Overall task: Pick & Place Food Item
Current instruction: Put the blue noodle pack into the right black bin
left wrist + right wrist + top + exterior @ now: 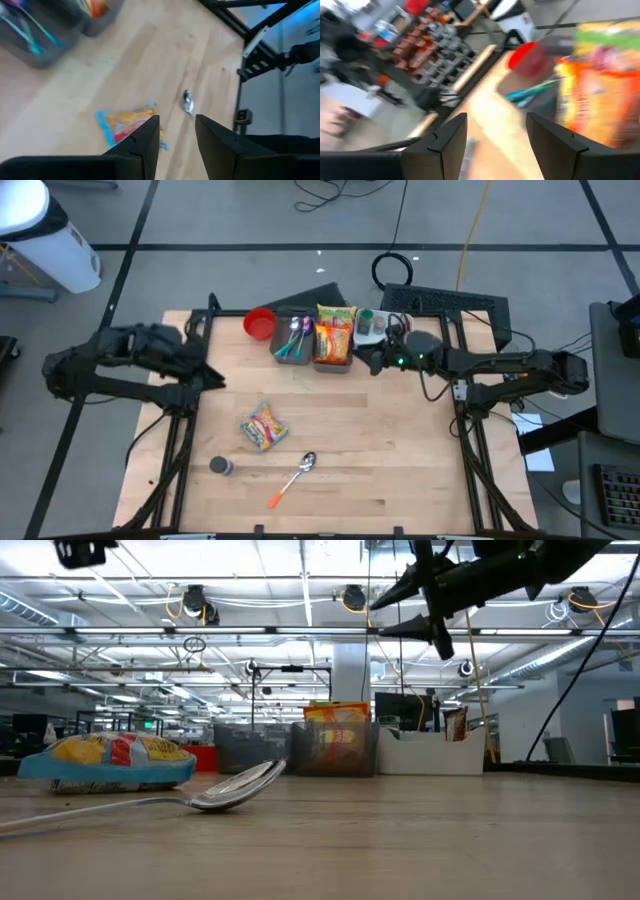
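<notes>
Left gripper (176, 142), fingers parted and empty, is held above the table's left edge, with the snack packet (263, 426) lying flat ahead and below it, long axis diagonal, nearer than to the open right gripper (374, 360) by the bins (312, 346).

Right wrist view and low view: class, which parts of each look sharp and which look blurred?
Right wrist view: the two dark fingers look sharp, while the round red bowl and orange-yellow snack packet behind smear; low view: the shiny metal spoon close to the lens looks sharp, the ceiling lights too.
</notes>
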{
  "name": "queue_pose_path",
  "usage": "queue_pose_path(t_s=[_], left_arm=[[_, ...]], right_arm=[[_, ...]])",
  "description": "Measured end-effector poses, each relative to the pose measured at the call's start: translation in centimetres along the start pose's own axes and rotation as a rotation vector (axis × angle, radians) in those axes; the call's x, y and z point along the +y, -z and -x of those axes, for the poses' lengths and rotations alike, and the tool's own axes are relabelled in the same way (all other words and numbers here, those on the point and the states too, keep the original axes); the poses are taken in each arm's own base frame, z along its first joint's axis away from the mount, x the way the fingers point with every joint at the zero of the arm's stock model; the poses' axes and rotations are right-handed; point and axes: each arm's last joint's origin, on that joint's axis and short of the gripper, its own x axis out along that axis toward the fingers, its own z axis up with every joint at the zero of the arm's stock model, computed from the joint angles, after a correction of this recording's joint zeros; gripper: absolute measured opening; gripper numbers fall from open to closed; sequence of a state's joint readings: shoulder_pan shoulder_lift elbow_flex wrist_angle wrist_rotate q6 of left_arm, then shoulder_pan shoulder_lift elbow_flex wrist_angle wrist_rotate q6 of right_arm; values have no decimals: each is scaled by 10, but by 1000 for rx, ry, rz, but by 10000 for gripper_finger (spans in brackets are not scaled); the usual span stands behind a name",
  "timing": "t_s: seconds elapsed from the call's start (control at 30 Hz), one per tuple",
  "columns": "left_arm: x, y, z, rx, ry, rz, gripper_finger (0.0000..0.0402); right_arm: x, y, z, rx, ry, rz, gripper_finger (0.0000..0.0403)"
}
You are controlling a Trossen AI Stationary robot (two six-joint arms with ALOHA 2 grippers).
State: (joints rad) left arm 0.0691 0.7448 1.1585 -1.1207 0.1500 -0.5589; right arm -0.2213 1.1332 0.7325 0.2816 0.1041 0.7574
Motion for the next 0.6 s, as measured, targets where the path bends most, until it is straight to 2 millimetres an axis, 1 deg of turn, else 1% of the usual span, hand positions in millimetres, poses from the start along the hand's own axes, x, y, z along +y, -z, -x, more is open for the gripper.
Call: queue_pose_path(t_s=[0.13, 0.3, 0.47, 0.6], left_arm=[[9, 24, -25, 11, 69, 56, 132], [15, 43, -61, 28, 138, 86, 131], [17, 58, -98, 39, 204, 84, 131], [20, 73, -122, 68, 236, 114, 131]], right_arm=[[5, 22, -10, -22, -122, -85, 196], [11, 48, -21, -14, -227, -150, 196], [15, 68, -29, 34, -251, -172, 196], [14, 78, -33, 60, -249, -193, 196]])
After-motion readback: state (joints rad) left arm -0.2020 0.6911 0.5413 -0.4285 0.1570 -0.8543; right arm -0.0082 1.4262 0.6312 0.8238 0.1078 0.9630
